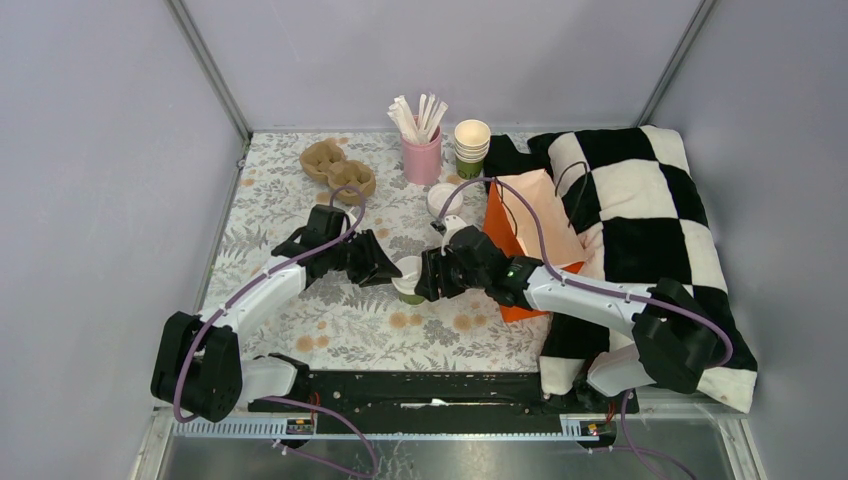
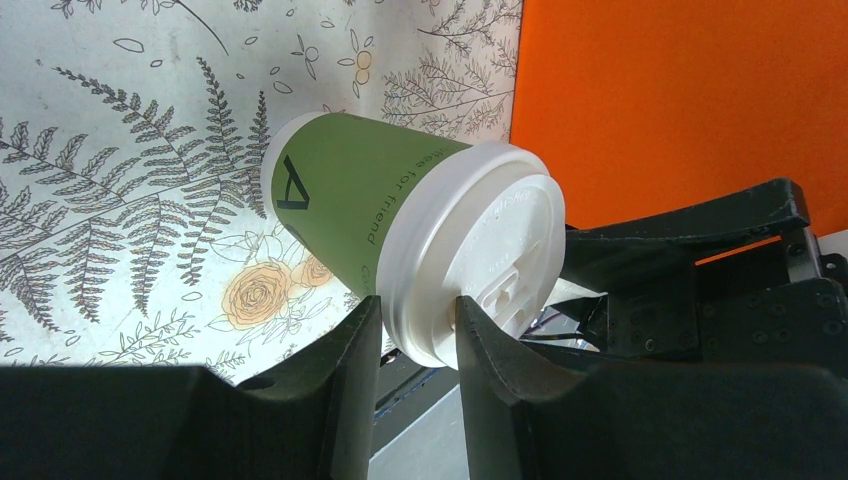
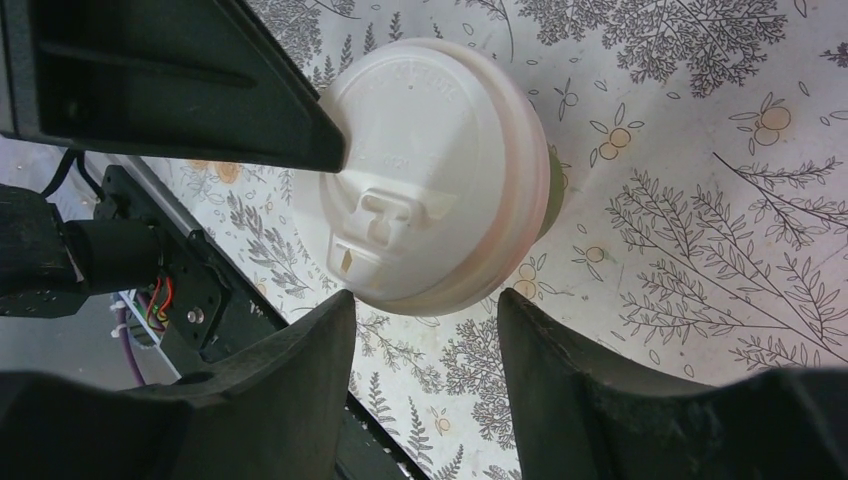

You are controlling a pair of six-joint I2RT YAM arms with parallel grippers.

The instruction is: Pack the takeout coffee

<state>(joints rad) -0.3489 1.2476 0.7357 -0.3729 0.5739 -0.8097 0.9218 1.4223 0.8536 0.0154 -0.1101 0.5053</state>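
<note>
Green-sided paper cup (image 2: 340, 190), capped with its round white plastic lid (image 2: 480, 250), near the middle of the floral tablecloth (image 1: 300, 210), between the 2 grippers and just left of the orange bag (image 1: 497, 228). Long axis near vertical in the top view, with the lid upward and the base toward the cloth; whether the base rests on the cloth cannot be told. Cup wall: matt green with a black letter-like mark and a line of dark print. Lid: domed, with embossed lettering and a raised sip tab. Left gripper (image 2: 415, 305): jaws pinching the lid's rim, 1 finger under the rim against the cup wall and 1 on the lid's top face. Right gripper (image 3: 425, 300): jaws spread, tips just short of the lid's edge, gripping nothing. Only the left wrist view shows the green side and its print. Only the right wrist view shows the lid face-on. Only the top view shows the pink cup of sticks (image 1: 422, 155), the stack of cups (image 1: 471, 145) and the checkered cloth (image 1: 640, 200).
</note>
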